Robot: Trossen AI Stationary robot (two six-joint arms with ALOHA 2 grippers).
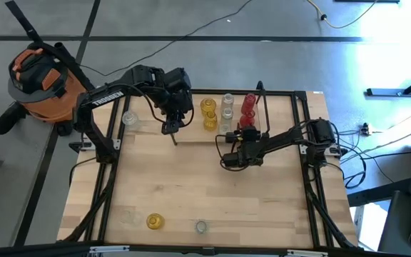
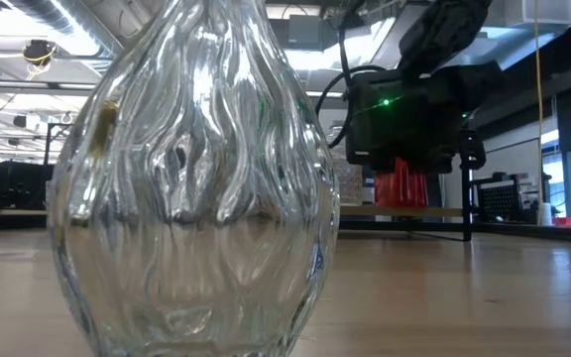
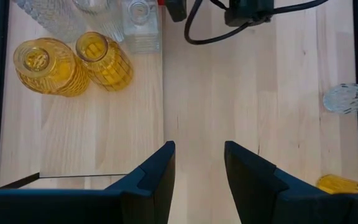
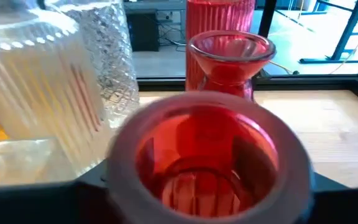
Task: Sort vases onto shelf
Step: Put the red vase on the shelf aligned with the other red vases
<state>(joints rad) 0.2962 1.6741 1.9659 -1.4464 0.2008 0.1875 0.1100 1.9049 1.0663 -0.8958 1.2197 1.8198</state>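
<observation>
**A:** What stands at the left?

**B:** A clear vase (image 1: 129,118) sits alone near the surface's (image 1: 191,185) far left edge. Just right of it, the left gripper (image 1: 173,129) hangs over bare wood, its fingers (image 3: 157,171) parted narrowly and holding nothing.

**A:** And the shelf?

**B:** The shelf (image 1: 215,116) lies along the far edge, right of centre. On it, left to right: two yellow vases (image 1: 208,113), clear vases (image 1: 227,107), then red vases (image 1: 248,104).

**A:** The right arm?

**B:** The right gripper (image 1: 245,137) is at the shelf's near edge by the red ones. Its fingers are open around a red vase (image 4: 207,162), mouth facing the wrist camera.

**A:** Anything near us?

**B:** Along the near edge, well apart from the shelf, a yellow vase (image 1: 155,221) lies left of a small clear vase (image 1: 201,227).
</observation>
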